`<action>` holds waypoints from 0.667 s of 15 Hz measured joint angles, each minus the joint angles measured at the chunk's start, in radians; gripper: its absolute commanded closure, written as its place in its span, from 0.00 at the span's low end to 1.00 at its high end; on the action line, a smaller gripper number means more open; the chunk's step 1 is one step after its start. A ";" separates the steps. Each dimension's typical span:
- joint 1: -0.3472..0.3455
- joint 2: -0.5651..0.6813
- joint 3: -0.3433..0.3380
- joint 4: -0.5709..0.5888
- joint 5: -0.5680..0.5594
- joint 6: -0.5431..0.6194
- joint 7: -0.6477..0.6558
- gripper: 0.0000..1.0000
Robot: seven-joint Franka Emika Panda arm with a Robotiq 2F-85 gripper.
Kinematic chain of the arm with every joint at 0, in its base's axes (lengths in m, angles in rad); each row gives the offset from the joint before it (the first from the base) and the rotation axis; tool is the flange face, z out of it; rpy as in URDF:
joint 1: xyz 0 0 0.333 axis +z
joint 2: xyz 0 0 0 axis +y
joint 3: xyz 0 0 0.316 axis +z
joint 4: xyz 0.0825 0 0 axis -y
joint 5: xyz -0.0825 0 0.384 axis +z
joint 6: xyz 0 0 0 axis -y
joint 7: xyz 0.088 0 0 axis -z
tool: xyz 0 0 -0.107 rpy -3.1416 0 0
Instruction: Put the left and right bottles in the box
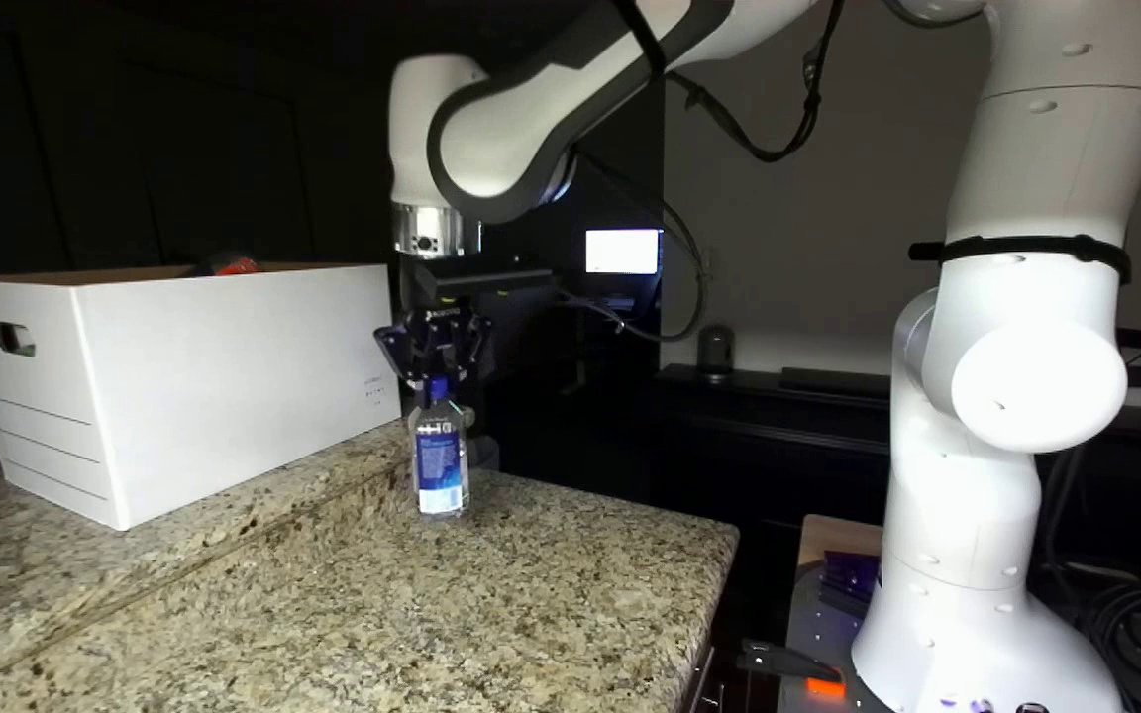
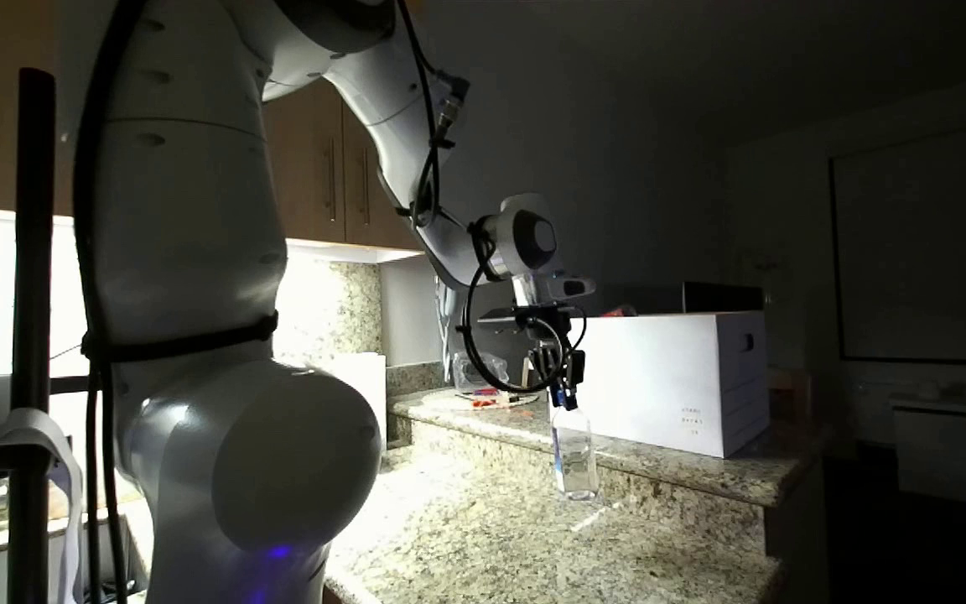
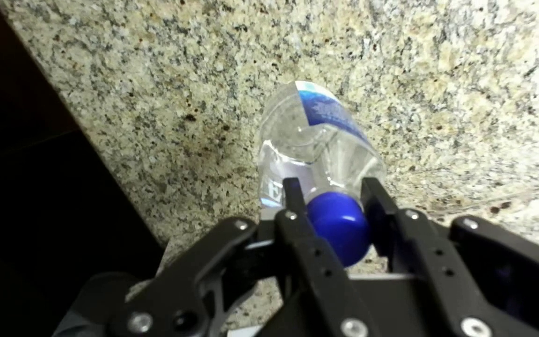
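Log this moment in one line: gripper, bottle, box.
gripper: closed on cap | bottle: about upright, outside box, lifted or not unclear | box: on ledge, red item above rim

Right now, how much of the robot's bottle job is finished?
Done: the gripper looks closed on the blue cap of a clear plastic bottle. In hand: that bottle, outside the white cardboard storage box. Left: putting it in. No other bottle shows; the box's sides hide most of the inside, so I can't tell if one's already there.
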 measured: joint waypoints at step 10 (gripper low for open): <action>0.011 -0.198 0.186 0.244 -0.243 -0.280 0.123 0.85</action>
